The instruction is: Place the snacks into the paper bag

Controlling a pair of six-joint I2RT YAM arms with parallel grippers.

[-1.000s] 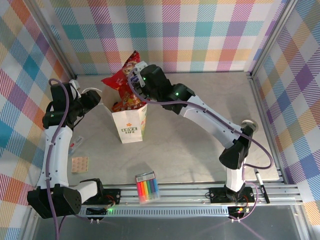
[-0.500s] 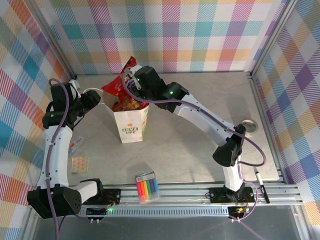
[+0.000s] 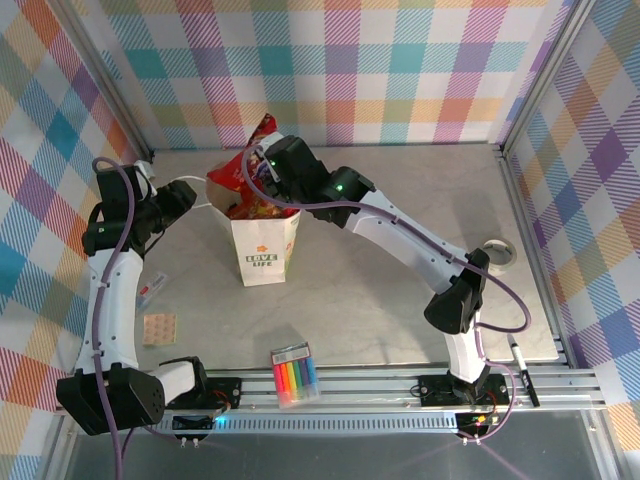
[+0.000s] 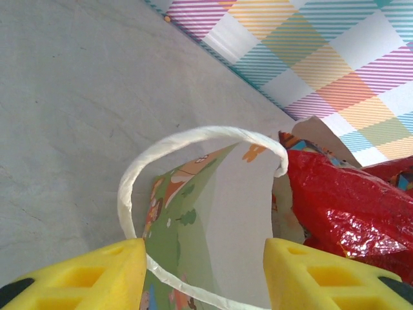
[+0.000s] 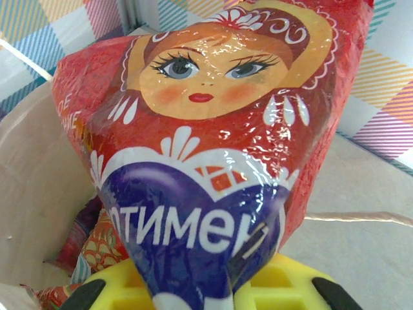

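From above: holds the large red packet in the right hand over the paper bag, 10 o'clock on the table, ready to drop in. Left wrist: straddles the handle, left hand half-wide, likely steadying the mouth. Right wrist: clamps narrow on the packet's lower edge.

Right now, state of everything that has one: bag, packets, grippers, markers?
Bag: upright, mouth open.
Packets: inside the bag.
Red packet: held at the bag mouth, part sticking out above.
Right gripper: shut on red packet.
Left gripper: open, fingers either side of the bag handle.
Markers: lying flat by the front rail, outside the bag.
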